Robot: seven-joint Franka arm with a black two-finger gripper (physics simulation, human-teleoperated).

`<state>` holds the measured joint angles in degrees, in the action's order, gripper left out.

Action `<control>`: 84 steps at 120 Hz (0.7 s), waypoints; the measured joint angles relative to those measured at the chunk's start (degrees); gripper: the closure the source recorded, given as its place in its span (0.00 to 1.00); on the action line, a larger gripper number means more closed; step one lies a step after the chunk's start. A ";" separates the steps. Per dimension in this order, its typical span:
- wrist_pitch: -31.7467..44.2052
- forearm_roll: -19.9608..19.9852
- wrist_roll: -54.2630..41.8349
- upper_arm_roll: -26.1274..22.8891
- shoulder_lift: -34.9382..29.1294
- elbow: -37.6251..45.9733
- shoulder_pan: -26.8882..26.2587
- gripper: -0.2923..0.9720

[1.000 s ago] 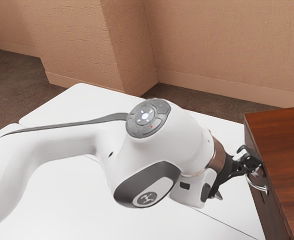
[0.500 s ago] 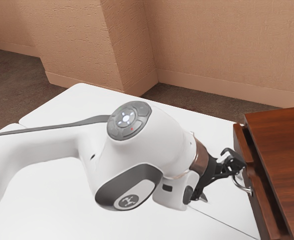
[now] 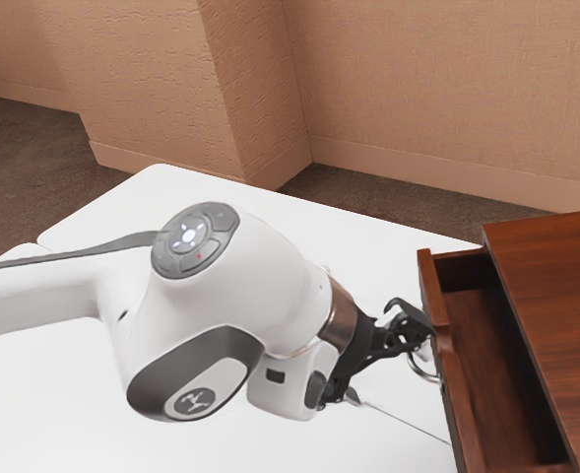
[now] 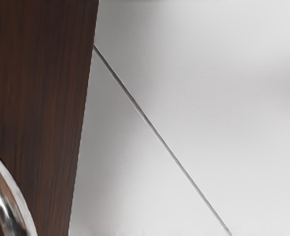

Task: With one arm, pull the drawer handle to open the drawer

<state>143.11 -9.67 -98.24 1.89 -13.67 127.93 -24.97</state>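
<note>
The gripper point(image 3: 409, 329) has one finger hooked through the metal drawer handle point(image 3: 421, 371); the wooden drawer point(image 3: 482, 360) is standing partly open beside the white table point(image 3: 270, 212).

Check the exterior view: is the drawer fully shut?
No: the drawer juts out from the cabinet, and its hollow inside shows from above.
</note>
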 joint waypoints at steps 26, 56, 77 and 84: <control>-0.64 0.04 -0.01 0.37 -3.59 3.12 0.01 0.27; -1.12 -0.01 -0.02 1.73 -6.39 6.09 0.17 0.24; -1.28 -0.08 -0.03 1.80 -8.62 8.19 0.87 0.23; -1.31 -0.06 -0.03 1.80 -9.31 8.90 0.96 0.23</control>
<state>141.80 -9.73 -98.27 3.69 -22.98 136.84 -24.00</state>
